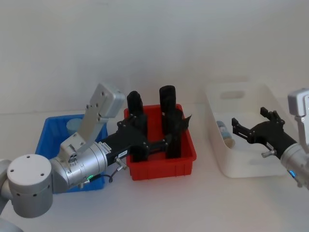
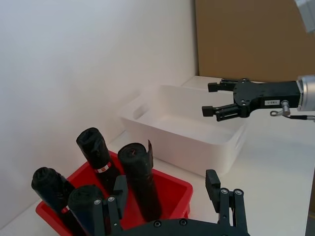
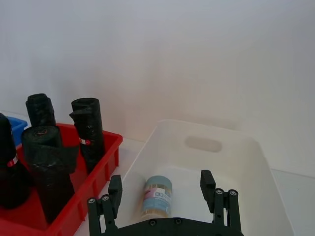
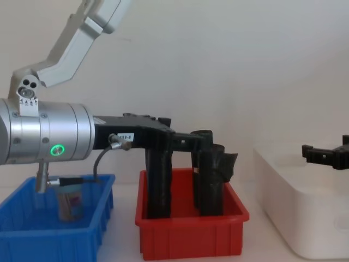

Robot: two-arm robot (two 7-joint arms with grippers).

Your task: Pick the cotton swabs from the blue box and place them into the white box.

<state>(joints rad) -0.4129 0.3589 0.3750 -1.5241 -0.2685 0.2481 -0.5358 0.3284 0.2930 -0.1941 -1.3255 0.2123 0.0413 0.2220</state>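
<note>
Both empty, jaws spread wide: right end effector (image 2: 206, 100) above white box (image 1: 251, 166), left end effector (image 2: 166, 183) well left; cotton swabs (image 3: 157, 195) inside.

At centre the left gripper (image 1: 147, 133) is above the red bin (image 1: 164, 166); at right the right gripper (image 1: 248, 121), jaws apart, is above the white box (image 1: 241, 170).

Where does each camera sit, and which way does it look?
Head: high, looking down on blue box, red bin, white box; both arms show.
Chest: low, looking across the table; left arm large.
Left wrist: open left gripper over red bin, facing white box.
Right wrist: open right gripper over white box, facing cotton swabs.
Both wrist views share the black rolls.
</note>
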